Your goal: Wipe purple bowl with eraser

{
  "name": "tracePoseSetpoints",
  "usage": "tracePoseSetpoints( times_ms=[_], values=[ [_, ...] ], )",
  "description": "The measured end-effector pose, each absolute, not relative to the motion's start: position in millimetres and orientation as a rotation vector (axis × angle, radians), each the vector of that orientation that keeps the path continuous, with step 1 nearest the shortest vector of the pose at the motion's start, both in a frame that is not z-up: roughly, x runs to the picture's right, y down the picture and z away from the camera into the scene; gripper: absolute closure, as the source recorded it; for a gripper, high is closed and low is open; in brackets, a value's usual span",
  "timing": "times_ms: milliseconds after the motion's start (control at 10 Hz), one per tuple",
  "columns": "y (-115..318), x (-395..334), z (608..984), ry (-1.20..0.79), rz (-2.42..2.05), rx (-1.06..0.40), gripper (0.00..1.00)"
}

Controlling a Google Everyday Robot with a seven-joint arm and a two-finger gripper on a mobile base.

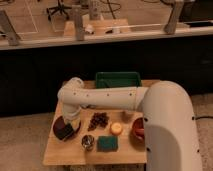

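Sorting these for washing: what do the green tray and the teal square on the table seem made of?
Green rectangular tray: probably rigid plastic, uniform colour, thin raised rim. Teal square sponge: seems soft foam, matte. The gripper sits at the dark purple bowl.

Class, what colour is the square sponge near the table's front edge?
Teal-green; the sponge shows in the camera view. The gripper is down at the purple bowl.

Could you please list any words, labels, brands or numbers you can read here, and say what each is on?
None: no readable text on the purple bowl, green bin, teal sponge or table.
The claw is down at the purple bowl and carries no legible marking either.
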State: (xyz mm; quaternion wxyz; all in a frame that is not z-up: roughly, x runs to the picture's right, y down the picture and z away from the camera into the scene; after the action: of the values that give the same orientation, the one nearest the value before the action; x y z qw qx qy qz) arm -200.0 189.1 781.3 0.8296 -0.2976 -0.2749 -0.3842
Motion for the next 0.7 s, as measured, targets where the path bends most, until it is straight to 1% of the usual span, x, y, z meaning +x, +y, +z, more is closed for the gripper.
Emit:
tracePoseSetpoints(
  times_ms=[300, 700],
  values=[
    [198, -221, 773, -0.633, -0.855, -0.636, 0.85],
    [202, -246, 784, -0.686, -0.878, -0.637, 0.85]
  ],
)
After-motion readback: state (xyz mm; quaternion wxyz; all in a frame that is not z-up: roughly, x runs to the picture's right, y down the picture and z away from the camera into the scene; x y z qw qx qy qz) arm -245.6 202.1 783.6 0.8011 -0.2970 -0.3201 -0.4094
